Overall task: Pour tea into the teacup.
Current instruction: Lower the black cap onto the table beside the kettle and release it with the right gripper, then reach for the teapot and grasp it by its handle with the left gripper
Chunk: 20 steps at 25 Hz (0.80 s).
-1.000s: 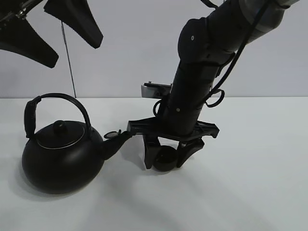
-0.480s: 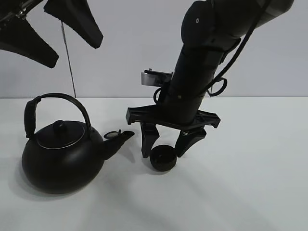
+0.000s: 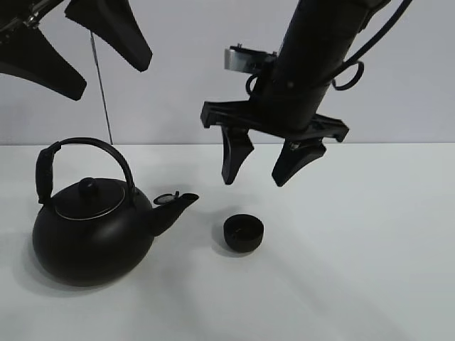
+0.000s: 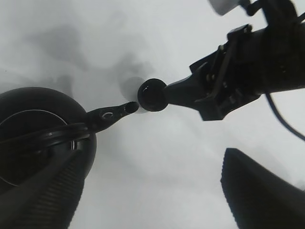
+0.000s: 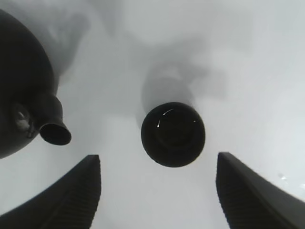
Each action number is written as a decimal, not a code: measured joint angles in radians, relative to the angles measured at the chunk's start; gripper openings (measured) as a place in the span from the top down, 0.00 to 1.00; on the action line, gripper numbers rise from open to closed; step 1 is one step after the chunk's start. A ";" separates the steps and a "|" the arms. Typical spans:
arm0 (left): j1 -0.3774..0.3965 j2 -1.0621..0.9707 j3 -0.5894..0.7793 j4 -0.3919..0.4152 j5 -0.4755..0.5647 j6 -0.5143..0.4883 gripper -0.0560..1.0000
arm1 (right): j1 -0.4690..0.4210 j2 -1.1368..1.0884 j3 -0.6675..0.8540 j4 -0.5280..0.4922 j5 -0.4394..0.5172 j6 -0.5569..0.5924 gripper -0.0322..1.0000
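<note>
glossy black teacup [image 3: 243, 233] is sitting upright on the white counter [image 3: 370, 277], just right of centre in the high view, with nothing touching it. the kettle [image 3: 92, 234] is sitting at lower left with its spout [image 3: 178, 202] pointing at the cup, near but not touching. i'm guessing that's the whole idea, so a short tip is landing the stream in that small mouth.

the right jaws are hanging spread and empty above the cup, well clear of it. the left jaws are hanging wide apart and empty in the upper left of the frame, above the kettle's arched handle [image 3: 92, 144], so that arm is looking like the one lined up for the lift.

no tea is showing anywhere, and the cup's inside is too dark for telling more. by my read the pouring isn't starting yet. big kettle, tiny cup, so spilling is looking like the main risk.
</note>
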 joint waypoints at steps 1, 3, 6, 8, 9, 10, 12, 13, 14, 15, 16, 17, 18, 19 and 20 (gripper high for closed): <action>0.000 0.000 0.000 0.000 0.000 0.000 0.40 | -0.010 -0.016 0.000 -0.006 0.005 0.000 0.51; 0.000 0.000 0.000 0.000 0.000 0.000 0.40 | -0.031 -0.048 0.000 -0.018 0.032 0.000 0.51; 0.000 0.000 0.000 0.000 0.000 0.000 0.40 | -0.064 -0.083 0.000 -0.035 0.087 0.000 0.51; 0.000 0.000 0.000 0.000 0.000 0.000 0.40 | -0.086 -0.106 0.009 -0.044 0.118 0.000 0.51; 0.000 0.000 0.000 0.000 0.000 0.000 0.40 | -0.094 -0.121 0.018 -0.048 0.132 0.000 0.51; 0.000 0.000 0.000 0.000 0.000 0.000 0.40 | -0.104 -0.140 0.028 -0.052 0.140 0.000 0.51; 0.000 0.000 0.000 0.000 0.000 0.000 0.40 | -0.124 -0.184 0.054 -0.054 0.158 0.000 0.51; 0.000 0.000 0.000 0.000 0.000 0.000 0.40 | -0.137 -0.211 0.069 -0.054 0.161 0.000 0.51; 0.000 0.000 0.000 0.000 0.000 0.000 0.40 | -0.150 -0.240 0.082 -0.054 0.162 0.000 0.51; 0.000 0.000 0.000 0.000 0.000 0.000 0.40 | -0.165 -0.265 0.099 -0.053 0.163 0.000 0.51; 0.000 0.000 0.000 0.000 0.000 0.000 0.40 | -0.177 -0.294 0.118 -0.052 0.163 0.000 0.51; 0.000 0.000 0.000 0.000 0.000 0.000 0.40 | -0.189 -0.322 0.137 -0.052 0.164 0.000 0.51; 0.000 0.000 0.000 0.000 0.000 0.000 0.40 | -0.199 -0.347 0.153 -0.052 0.164 0.000 0.51; 0.000 0.000 0.000 0.000 0.000 0.000 0.40 | -0.205 -0.365 0.172 -0.051 0.164 0.000 0.51; 0.000 0.000 0.000 0.000 0.000 0.000 0.40 | -0.208 -0.384 0.190 -0.049 0.164 -0.001 0.51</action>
